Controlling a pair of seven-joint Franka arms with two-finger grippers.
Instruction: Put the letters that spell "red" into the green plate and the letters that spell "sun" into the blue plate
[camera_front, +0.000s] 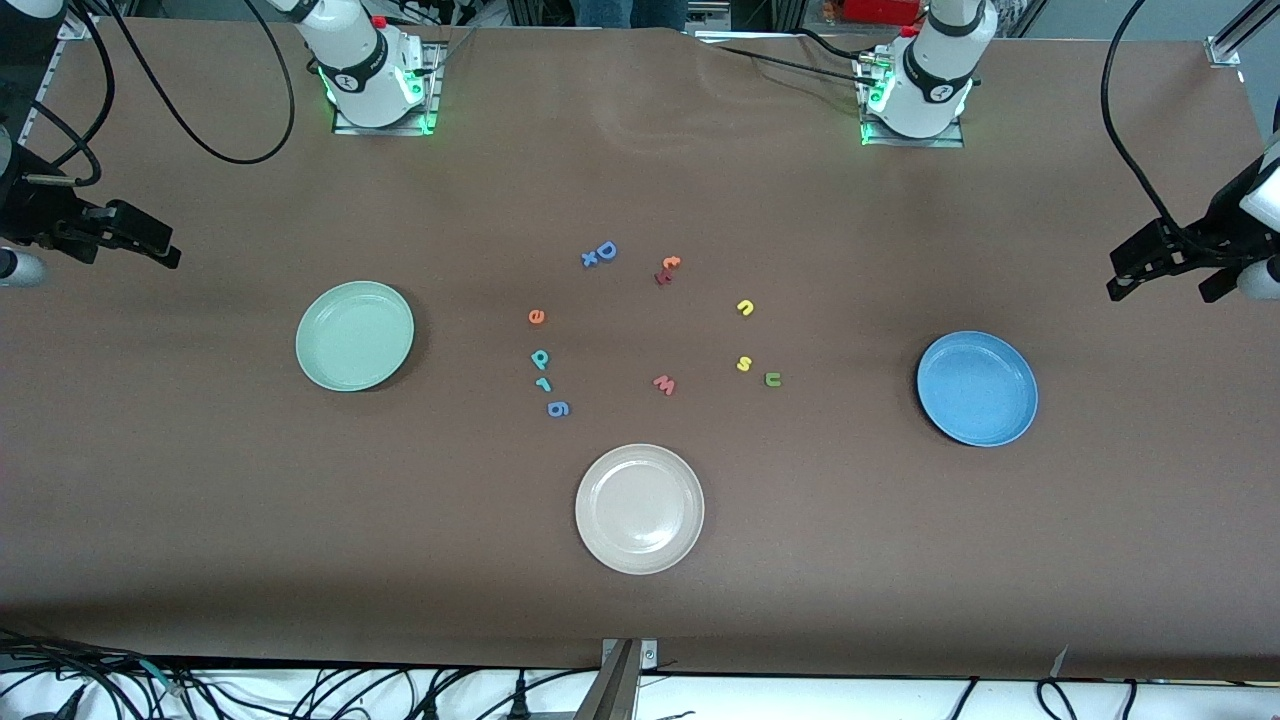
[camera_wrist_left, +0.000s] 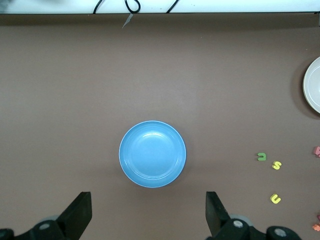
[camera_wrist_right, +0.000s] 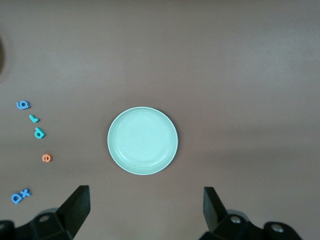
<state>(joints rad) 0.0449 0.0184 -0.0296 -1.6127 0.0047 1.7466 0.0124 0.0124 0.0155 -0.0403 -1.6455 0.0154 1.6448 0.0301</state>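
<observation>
We note a matt brown table (camera_front: 200, 500); smooth, faintly glossy blue plate (camera_front: 977, 389) and green plate (camera_front: 355, 335); matt foam-like letters (camera_front: 745, 364).

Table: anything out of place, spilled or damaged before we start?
Nothing stands out. The green plate, blue plate and white plate lie flat with nothing in them. The foam letters lie loose on the table between the plates, none on a plate. Both arms wait at the table's ends, jaws open.
</observation>
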